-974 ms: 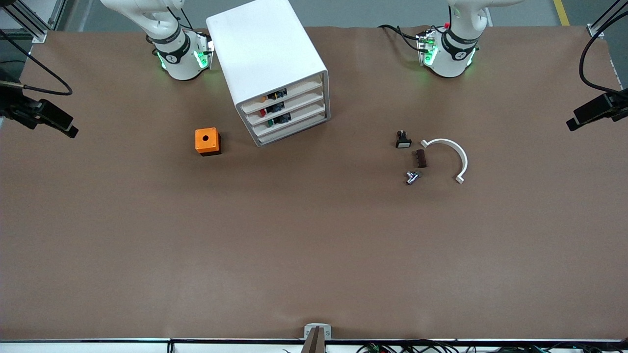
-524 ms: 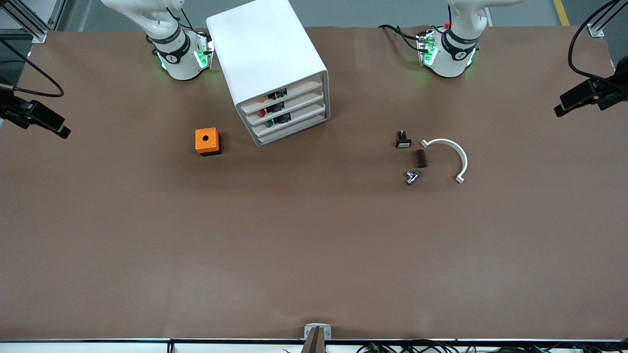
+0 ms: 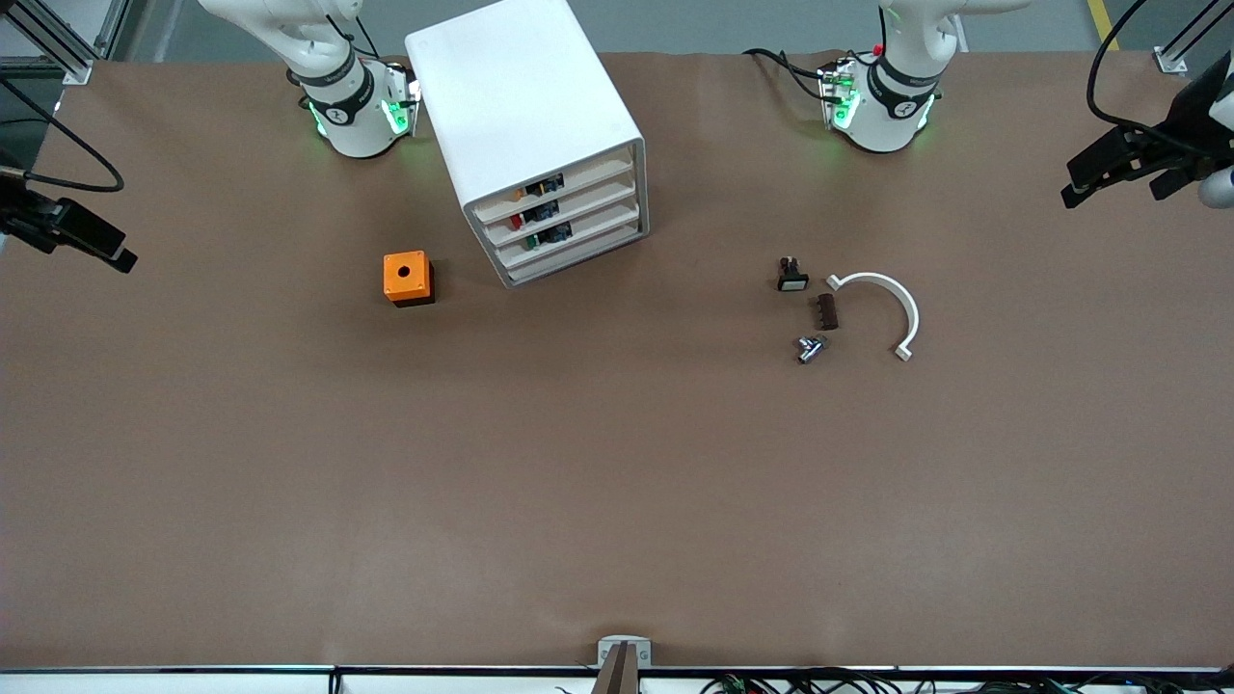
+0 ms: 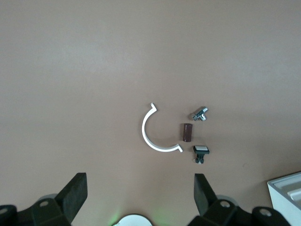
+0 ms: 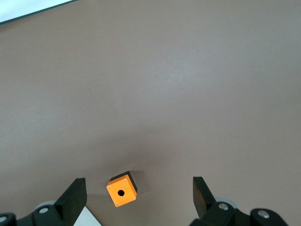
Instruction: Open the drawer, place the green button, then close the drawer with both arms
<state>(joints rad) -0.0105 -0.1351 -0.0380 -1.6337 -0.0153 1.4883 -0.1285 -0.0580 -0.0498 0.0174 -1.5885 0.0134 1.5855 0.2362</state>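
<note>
**Findings: left arm moving slowly, no contact made**

1. The cabinet (image 3: pixel 521 96) is set at an angle between the two arm bases, its four fronts turned toward the front camera. The drawer (image 3: pixel 571 240), third front down, is found fully shut. Small green and black samples are seen at this front, apparently as a marker for what is to be stored in it.

2. The button (image 3: pixel 810 348) is taken to be the small greyish piece lying on the table at about four o'clock from the cabinet. Its cap colour cannot be confirmed. It lies near, at seven o'clock from, a brown block (image 3: pixel 827 311), with a white-capped button (image 3: pixel 792 278) at eleven o'clock and a white arc (image 3: pixel 882 308) at two o'clock. An orange cube (image 3: pixel 408 278) stands at eight o'clock from the cabinet.

3. The left gripper (image 3: pixel 1113 181) is held high over the table edge at the left arm's end, at two o'clock from the loose parts. Its fingers are spread fully apart and nothing is held. The parts are kept in its wrist camera's sight, presumably for picking.

4. The right gripper (image 3: pixel 92 236) is held over the edge at the right arm's end, at ten o'clock from the cube, likewise spread wide and empty.

5. Judgement: no step is yet done. The drawer is to be opened first.
</note>
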